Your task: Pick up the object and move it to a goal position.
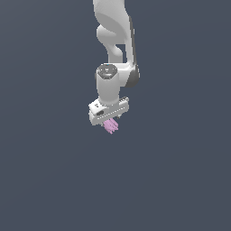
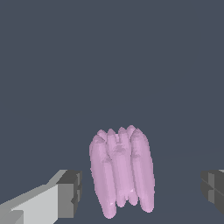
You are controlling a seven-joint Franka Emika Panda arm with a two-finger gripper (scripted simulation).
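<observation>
Object (image 2: pixel 121 171), pink-lilac and smooth-pronged, sits between wide-apart grey jaws.

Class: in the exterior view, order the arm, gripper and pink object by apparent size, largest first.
1. Arm
2. Gripper, clearly smaller
3. Pink object, smallest, poking out below the gripper

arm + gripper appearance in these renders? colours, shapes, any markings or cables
The arm is glossy white with rounded, bulbous links and dark grey bands at the joints. A grey disc caps the wrist cylinder. The gripper has a boxy white body with small dark spots; the wrist view shows dark grey blocky fingertips. No cables or logos visible.
</observation>
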